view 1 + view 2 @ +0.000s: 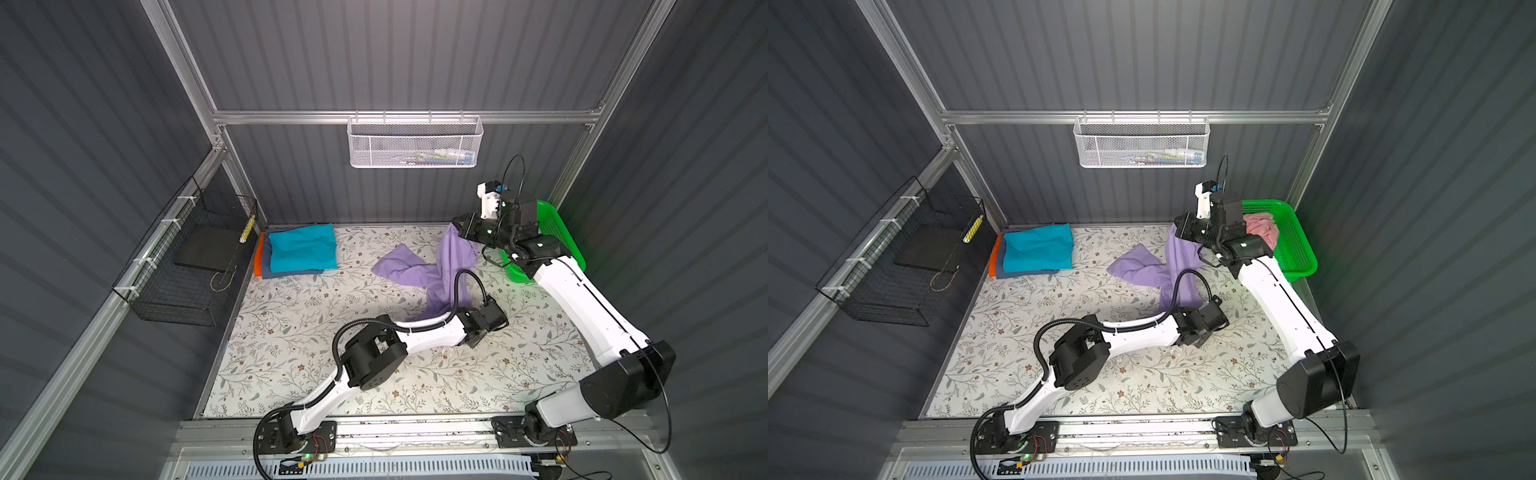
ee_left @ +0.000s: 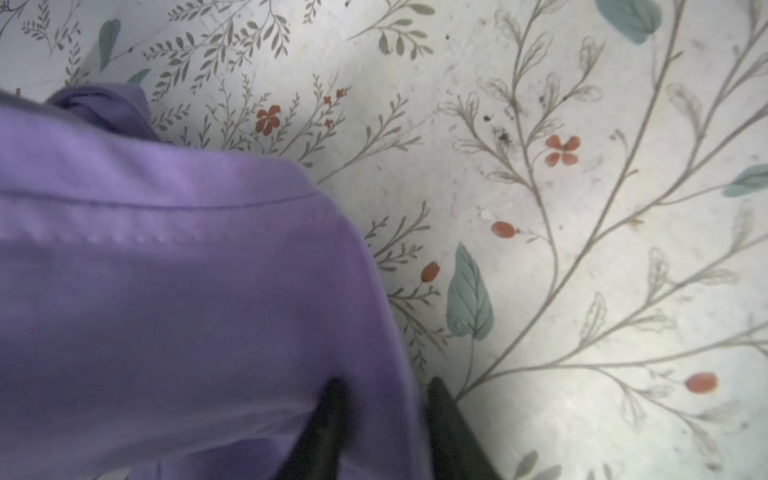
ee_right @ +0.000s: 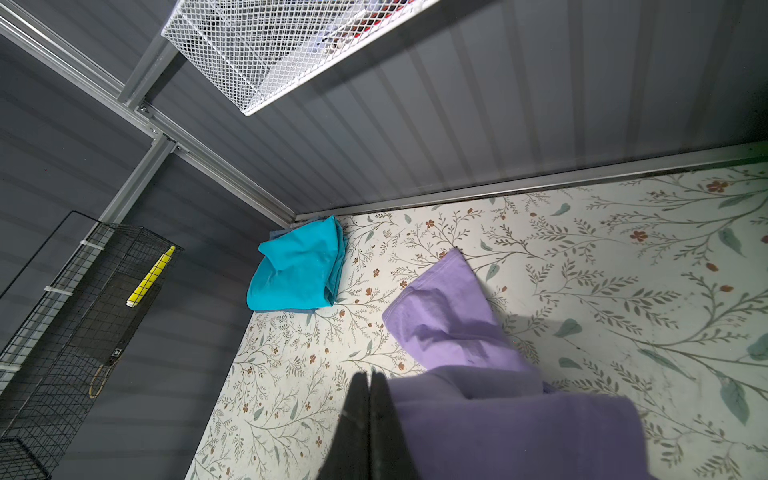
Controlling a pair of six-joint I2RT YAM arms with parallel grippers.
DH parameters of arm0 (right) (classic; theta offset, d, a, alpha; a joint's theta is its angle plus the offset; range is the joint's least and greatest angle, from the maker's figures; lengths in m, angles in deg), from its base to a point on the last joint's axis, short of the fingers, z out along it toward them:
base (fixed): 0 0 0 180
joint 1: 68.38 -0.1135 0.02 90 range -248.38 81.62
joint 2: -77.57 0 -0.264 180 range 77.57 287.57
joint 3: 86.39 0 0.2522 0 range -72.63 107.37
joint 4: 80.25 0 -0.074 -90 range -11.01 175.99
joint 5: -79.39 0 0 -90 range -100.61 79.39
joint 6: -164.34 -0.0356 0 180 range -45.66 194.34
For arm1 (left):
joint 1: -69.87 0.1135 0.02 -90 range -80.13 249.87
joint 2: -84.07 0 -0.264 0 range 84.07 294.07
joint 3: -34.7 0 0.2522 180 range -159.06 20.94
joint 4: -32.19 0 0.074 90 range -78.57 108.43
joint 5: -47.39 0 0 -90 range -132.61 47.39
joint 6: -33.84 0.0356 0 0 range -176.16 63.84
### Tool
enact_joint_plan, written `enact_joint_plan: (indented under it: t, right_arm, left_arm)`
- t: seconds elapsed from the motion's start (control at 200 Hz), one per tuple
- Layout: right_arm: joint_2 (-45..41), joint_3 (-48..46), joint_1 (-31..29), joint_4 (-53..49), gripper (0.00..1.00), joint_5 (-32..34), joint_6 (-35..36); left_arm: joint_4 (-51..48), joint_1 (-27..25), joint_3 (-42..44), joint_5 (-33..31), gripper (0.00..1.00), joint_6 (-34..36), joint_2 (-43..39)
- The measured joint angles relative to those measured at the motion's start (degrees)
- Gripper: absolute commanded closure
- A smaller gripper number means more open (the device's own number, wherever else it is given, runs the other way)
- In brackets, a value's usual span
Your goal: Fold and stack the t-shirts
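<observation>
Floral-print table (image 1: 291, 353), inside a grey-walled booth. My right tool (image 3: 369, 379), clenched, lifts one end of the limp lavender t-shirt (image 1: 451, 262) near the far right corner. My left tool (image 2: 386, 386) pinches its stitched hem, probably to spread it flat. A folded teal t-shirt (image 1: 301, 247) tops the stack in the far left corner.

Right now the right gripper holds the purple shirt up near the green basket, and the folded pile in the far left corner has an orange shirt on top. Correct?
No: a teal shirt is on top; the orange shirt peeks out underneath, as both top views show. The right gripper does hold the purple shirt up near the green basket.
</observation>
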Motion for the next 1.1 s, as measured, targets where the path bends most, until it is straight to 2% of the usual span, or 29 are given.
enact_joint_plan:
  t: [0.115,0.15,0.185,0.24,0.28,0.38,0.51,0.645,0.741,0.856,0.976,1.101]
  right_arm:
    - [0.02,0.00,0.00,0.13,1.00,0.04,0.17]
    - [0.37,0.28,0.00,0.07,0.97,0.07,0.42]
    - [1.03,1.09,0.00,-0.22,0.90,0.07,0.70]
    - [3.32,4.11,0.00,-1.29,0.66,-0.11,1.36]
    - [5.92,7.48,0.00,-2.16,0.56,-0.24,2.29]
    - [11.58,15.30,0.00,-4.81,0.45,0.68,4.94]
    - [11.13,15.41,0.44,-5.16,0.38,4.46,7.67]
    - [0.26,6.27,1.97,-3.15,0.33,10.95,9.62]
    - [-11.30,-4.11,1.68,-0.52,0.30,14.69,10.86]
    - [-24.26,-16.24,1.27,1.46,0.29,18.01,12.15]
    - [-34.84,-26.47,1.22,1.66,0.30,19.28,12.55]
    - [-40.37,-34.27,0.48,1.95,0.31,16.39,12.26]
  left_arm:
    - [-1.22,0.00,-0.09,-0.37,1.00,-0.20,-0.07]
    - [-2.14,0.00,-0.57,-0.04,1.00,-0.20,-0.15]
    - [-3.28,0.13,-1.42,0.98,1.00,-0.20,-0.37]
    - [-4.61,0.83,-3.21,3.52,1.00,-0.20,-1.16]
    - [-4.98,1.16,-5.03,6.69,1.00,-0.22,-2.56]
    - [-5.09,2.82,-8.83,11.96,1.00,-0.42,-8.31]
    - [-5.75,7.39,-14.08,16.90,1.00,-1.46,-18.16]
    - [-5.05,11.47,-17.09,17.53,1.00,-2.38,-24.79]
    - [-4.44,13.68,-20.26,17.03,1.00,-2.78,-25.42]
    - [-5.09,13.92,-22.62,16.68,1.00,-2.78,-25.05]
    - [-6.88,13.84,-25.27,16.22,1.00,-2.75,-24.50]
    - [-8.15,13.90,-27.41,14.75,1.00,-2.64,-24.79]
